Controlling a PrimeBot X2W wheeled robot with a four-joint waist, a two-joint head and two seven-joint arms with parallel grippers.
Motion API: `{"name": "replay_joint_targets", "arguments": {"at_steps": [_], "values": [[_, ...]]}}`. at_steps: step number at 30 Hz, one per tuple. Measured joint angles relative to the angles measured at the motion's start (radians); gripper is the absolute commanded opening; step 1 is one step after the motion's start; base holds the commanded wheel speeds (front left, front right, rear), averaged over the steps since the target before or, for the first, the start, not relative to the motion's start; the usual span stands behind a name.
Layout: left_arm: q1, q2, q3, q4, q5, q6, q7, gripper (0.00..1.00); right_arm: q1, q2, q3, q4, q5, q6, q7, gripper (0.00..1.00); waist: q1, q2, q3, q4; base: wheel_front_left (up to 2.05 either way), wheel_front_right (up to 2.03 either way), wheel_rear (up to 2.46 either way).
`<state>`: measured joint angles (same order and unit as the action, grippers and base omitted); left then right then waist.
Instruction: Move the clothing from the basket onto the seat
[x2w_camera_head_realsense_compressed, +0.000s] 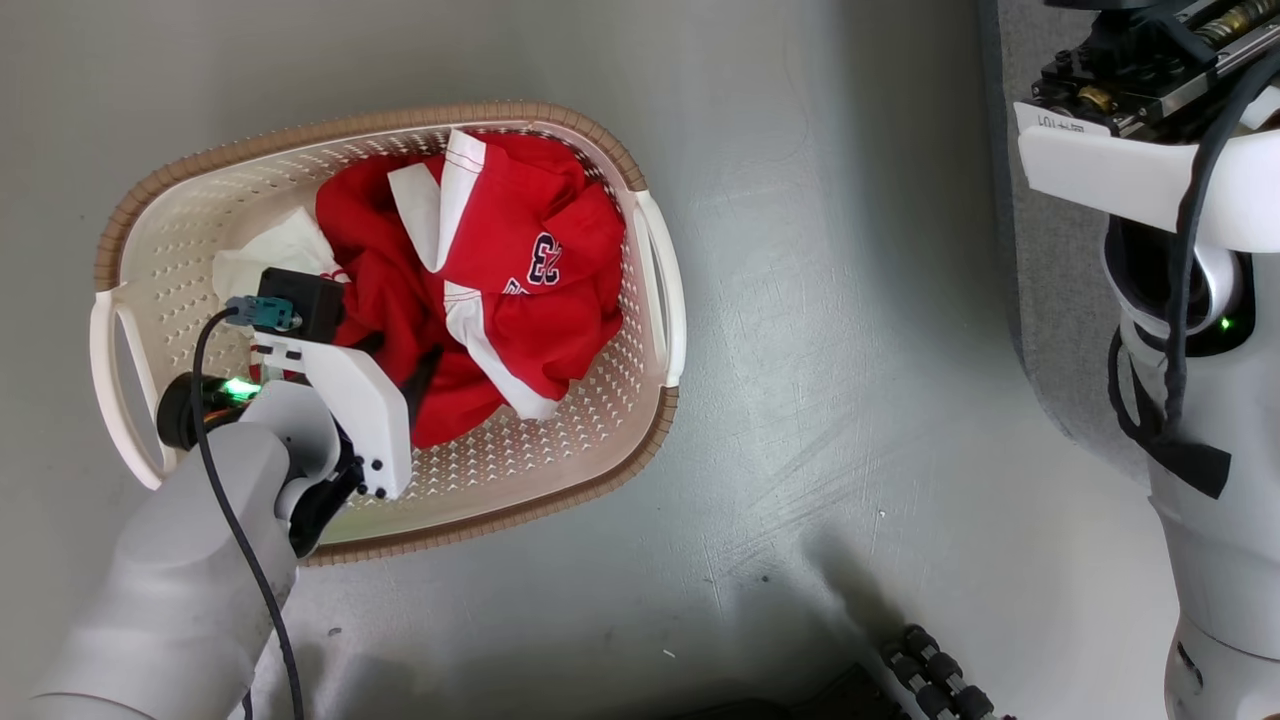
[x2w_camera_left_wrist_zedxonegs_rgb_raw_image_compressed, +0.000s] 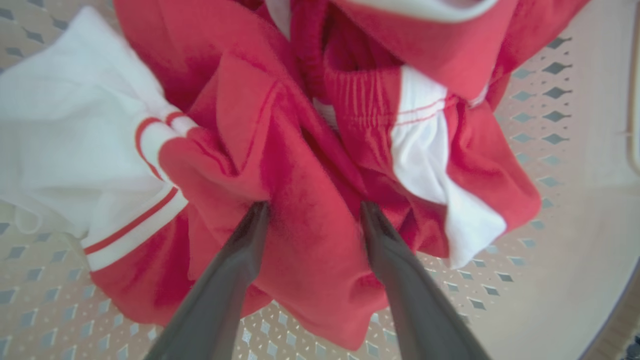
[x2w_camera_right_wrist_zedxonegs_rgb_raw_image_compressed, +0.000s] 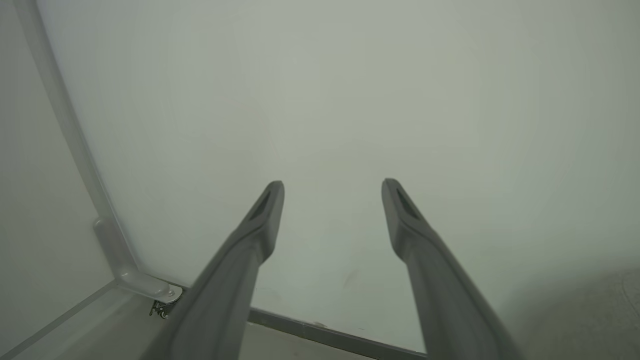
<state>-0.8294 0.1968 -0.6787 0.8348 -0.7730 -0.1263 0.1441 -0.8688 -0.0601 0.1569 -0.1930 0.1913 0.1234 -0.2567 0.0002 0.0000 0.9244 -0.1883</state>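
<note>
1. the soft red sports clothing (x2w_camera_head_realsense_compressed: 520, 300), with white panels and striped trim, lies bunched inside the cream-white oval perforated plastic basket (x2w_camera_head_realsense_compressed: 350, 125) with a brown rim band.
2. the basket stands on the smooth grey floor (x2w_camera_head_realsense_compressed: 850, 300), well apart from the grey woven-fabric seat (x2w_camera_head_realsense_compressed: 1045, 300) on the robot's right.
3. the left hand (x2w_camera_left_wrist_zedxonegs_rgb_raw_image_compressed: 312, 210) reaches down into the basket. it is open, its two dark fingers (x2w_camera_left_wrist_zedxonegs_rgb_raw_image_compressed: 240, 260) apart, with their tips pressed into a red fold that lies between them.
4. the right hand (x2w_camera_right_wrist_zedxonegs_rgb_raw_image_compressed: 332, 190) is open, its fingers spread wide, facing a pale wall (x2w_camera_right_wrist_zedxonegs_rgb_raw_image_compressed: 350, 75).
</note>
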Motion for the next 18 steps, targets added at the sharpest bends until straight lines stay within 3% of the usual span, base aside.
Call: {"name": "replay_joint_targets", "arguments": {"at_steps": [1,2,18], "values": [[-0.002,0.003,-0.002,0.000,0.000,0.000,0.000,0.05,0.000,0.000,0.000,0.000,0.004,0.000,0.000,1.00,0.0000,0.0000,0.002,-0.001,0.00,0.00,0.00],[-0.003,0.006,-0.004,-0.001,-0.002,0.000,0.000,0.00,0.000,0.000,0.000,0.000,0.005,0.000,0.000,1.00,0.0000,0.0000,0.003,-0.003,0.00,0.00,0.00],[-0.011,0.004,-0.028,-0.006,-0.054,0.000,-0.005,0.00,-0.003,0.000,-0.007,0.016,0.003,0.000,0.000,1.00,0.0000,0.0000,-0.018,0.003,0.00,0.00,0.00]]}}
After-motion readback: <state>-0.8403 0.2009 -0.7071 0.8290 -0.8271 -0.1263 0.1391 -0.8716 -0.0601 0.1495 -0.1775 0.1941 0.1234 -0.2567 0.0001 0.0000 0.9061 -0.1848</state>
